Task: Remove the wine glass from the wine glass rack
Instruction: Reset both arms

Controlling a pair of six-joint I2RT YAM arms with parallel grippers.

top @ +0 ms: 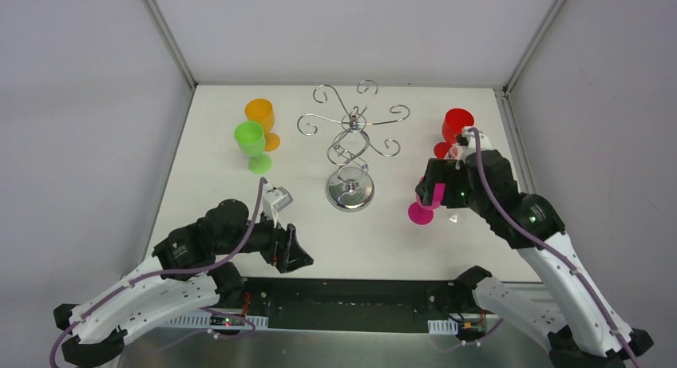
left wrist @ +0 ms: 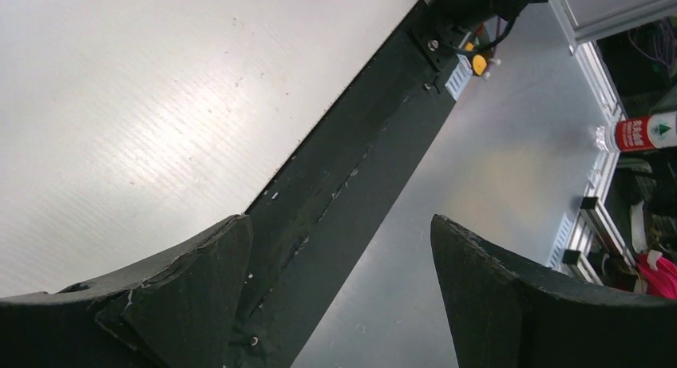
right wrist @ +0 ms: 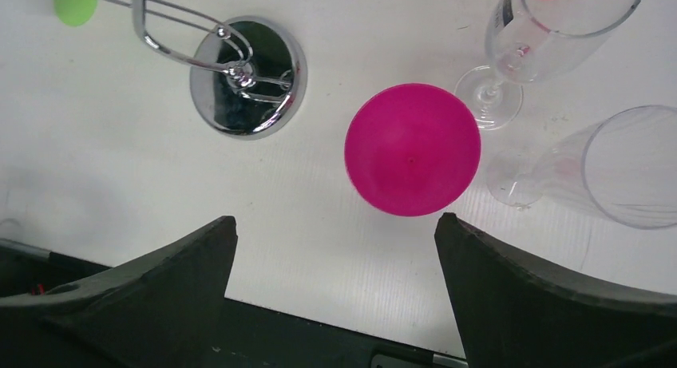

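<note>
The chrome wine glass rack stands mid-table on its round mirrored base. I see no glass hanging on its scroll arms. The base also shows in the right wrist view. A magenta wine glass stands right of the base. From above it shows as a magenta disc. My right gripper hovers over it, open and empty, with the disc just beyond the fingertips. My left gripper is open and empty over the table's front edge.
Orange and green glasses stand left of the rack, and a red glass stands on the right. Two clear glasses are right of the magenta one. A black strip runs along the table's near edge.
</note>
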